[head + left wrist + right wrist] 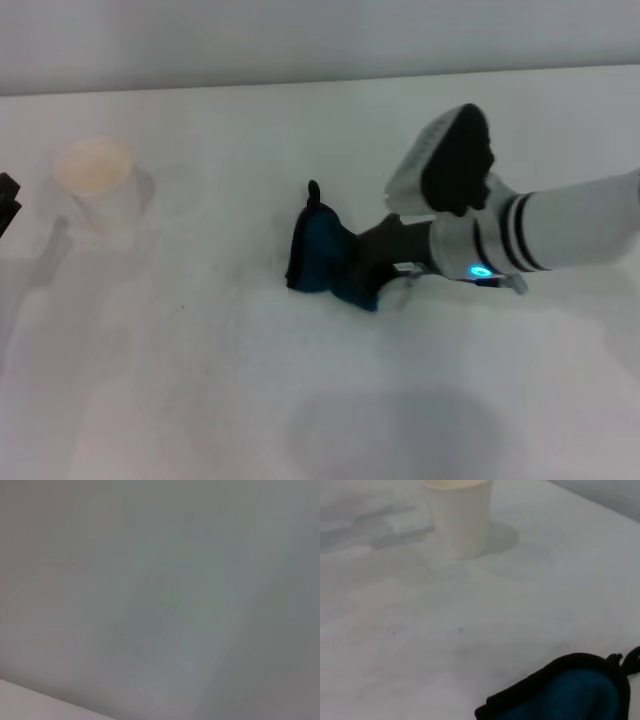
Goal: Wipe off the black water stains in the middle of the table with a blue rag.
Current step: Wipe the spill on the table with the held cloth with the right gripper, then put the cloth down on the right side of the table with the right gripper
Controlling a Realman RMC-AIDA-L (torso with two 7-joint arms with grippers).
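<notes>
No text, label, brand, number or sign can be read anywhere: the cup (pixel 97 180), the rag (pixel 322 255) and the table (pixel 200 380) all show plain surfaces.

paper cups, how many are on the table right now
1. A white paper cup stands upright on the white matte table, toward the robot's far left, well apart from the dark teal-blue rag held by the right gripper. No others visible.
</notes>
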